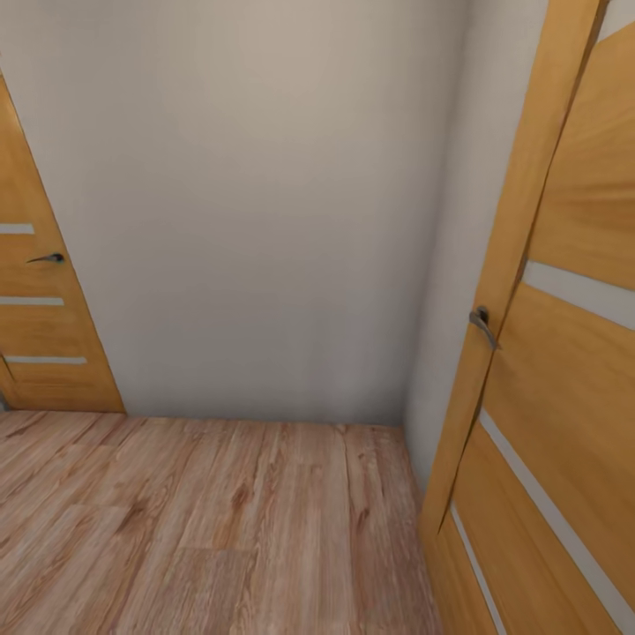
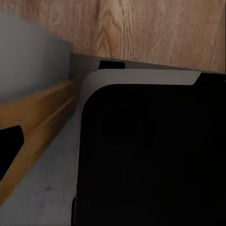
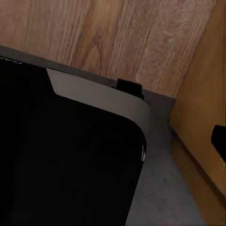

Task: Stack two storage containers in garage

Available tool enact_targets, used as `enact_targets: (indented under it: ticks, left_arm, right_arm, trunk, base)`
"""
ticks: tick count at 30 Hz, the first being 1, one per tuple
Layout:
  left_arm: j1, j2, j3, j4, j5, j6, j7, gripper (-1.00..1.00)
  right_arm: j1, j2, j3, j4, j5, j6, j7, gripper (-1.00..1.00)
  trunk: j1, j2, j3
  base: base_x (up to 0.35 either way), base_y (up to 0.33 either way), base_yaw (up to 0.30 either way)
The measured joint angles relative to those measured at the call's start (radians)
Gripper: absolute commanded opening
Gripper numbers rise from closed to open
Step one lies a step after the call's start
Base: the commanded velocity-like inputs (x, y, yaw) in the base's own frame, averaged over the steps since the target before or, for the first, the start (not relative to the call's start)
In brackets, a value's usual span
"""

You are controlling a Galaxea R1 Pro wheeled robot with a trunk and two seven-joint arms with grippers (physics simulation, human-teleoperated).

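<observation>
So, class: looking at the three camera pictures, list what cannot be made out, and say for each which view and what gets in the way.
- Left door, head view: cut off by the picture's edge.
- Right door, head view: runs off the edge; what lies behind it is hidden.
- Left wrist view: a dark rounded body blocks most of the wood floor.
- Right wrist view: the dark body again blocks most of the view.
- Whether either hand is open or shut: cannot tell.

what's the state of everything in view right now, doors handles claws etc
left door: standing at the far left against the wall; open or shut cannot be told
left door handle: level, not pressed down
right door: close at the right, shut, in line with the wall, face toward the camera
right door handle: angled downward
wood-plank floor: bare here
left claw: cannot tell
right claw: cannot tell
</observation>
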Motion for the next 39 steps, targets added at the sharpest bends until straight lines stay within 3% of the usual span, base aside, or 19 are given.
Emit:
enact_targets:
  ticks: [8,19,39]
  left_arm:
    - [0.000,0.000,0.000,0.000,0.000,0.000,0.000,1.00]
    - [0.000,0.000,0.000,0.000,0.000,0.000,0.000,1.00]
    - [0.000,0.000,0.000,0.000,0.000,0.001,0.000,1.00]
  right_arm:
    - [0.000,0.000,0.000,0.000,0.001,-0.001,-0.001,1.00]
    - [0.000,0.000,0.001,0.000,0.003,-0.003,-0.001,1.00]
    - [0.000,0.000,0.002,0.000,0.006,-0.007,-0.001,1.00]
  trunk:
    - [0.000,0.000,0.000]
    - [0.000,0.000,0.000]
    - [0.000,0.000,0.000]
  base:
    - [0.305,0.000,0.028]
    - [0.305,0.000,0.223]
    - [0.298,-0.080,0.045]
